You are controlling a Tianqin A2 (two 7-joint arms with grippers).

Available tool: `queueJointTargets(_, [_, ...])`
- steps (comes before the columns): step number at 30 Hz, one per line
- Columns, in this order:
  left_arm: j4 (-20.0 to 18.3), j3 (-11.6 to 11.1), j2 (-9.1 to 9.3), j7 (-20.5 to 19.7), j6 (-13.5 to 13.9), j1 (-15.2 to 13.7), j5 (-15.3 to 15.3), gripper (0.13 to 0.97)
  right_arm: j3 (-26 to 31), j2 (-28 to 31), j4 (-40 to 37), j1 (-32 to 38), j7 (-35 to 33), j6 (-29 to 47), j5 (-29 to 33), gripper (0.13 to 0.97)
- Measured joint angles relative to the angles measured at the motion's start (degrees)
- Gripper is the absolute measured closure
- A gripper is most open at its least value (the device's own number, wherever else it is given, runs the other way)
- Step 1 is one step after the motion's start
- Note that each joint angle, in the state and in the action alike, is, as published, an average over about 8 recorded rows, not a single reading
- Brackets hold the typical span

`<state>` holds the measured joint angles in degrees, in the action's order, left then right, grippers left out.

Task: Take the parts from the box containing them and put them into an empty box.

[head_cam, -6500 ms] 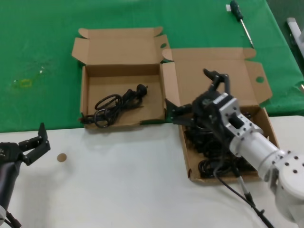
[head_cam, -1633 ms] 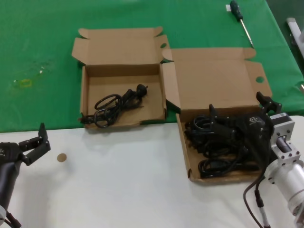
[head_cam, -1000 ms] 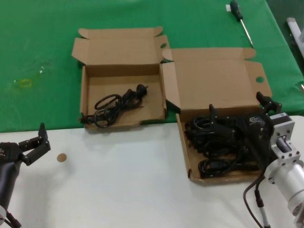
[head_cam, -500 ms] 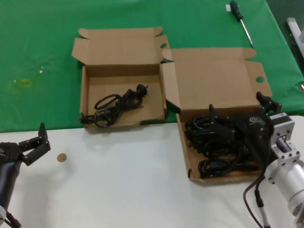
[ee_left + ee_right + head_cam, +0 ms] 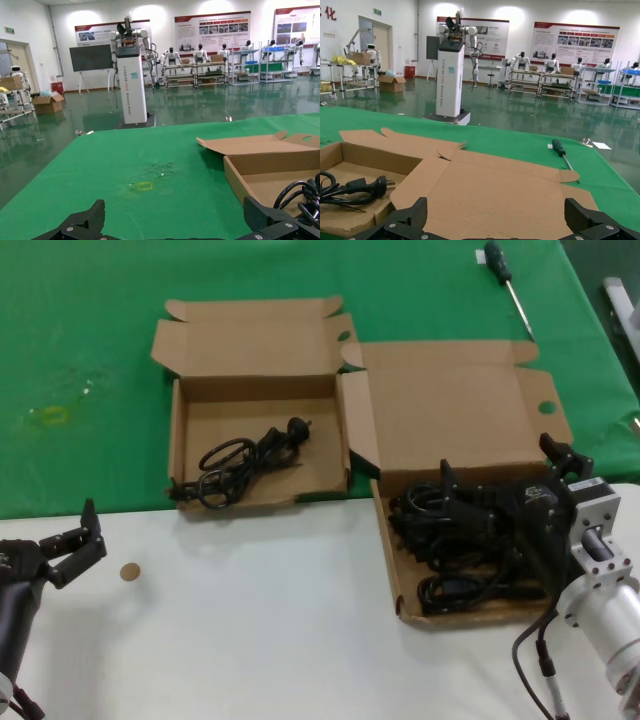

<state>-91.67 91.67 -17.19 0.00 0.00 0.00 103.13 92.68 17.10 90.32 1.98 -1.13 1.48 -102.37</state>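
one cord (image 5: 245, 461) in left box (image 5: 190, 425)

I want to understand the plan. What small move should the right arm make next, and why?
Probably hold the right end effector still and open. It sits open, low over the full box, while the other box holds only one cord. The left end effector waits aside, open.

Glossy green floor (image 5: 200, 107). White walls with poster boards (image 5: 576, 42). White pillar unit (image 5: 133, 82). Shelving racks (image 5: 530, 80). Bright overhead lighting.
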Motion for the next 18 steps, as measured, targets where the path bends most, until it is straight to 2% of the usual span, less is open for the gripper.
queueJointTargets(18, [0.0,0.0,0.0,0.0,0.0,0.0,0.0,0.132,0.0,0.0,0.0,0.0,0.0,0.0,0.0,0.129])
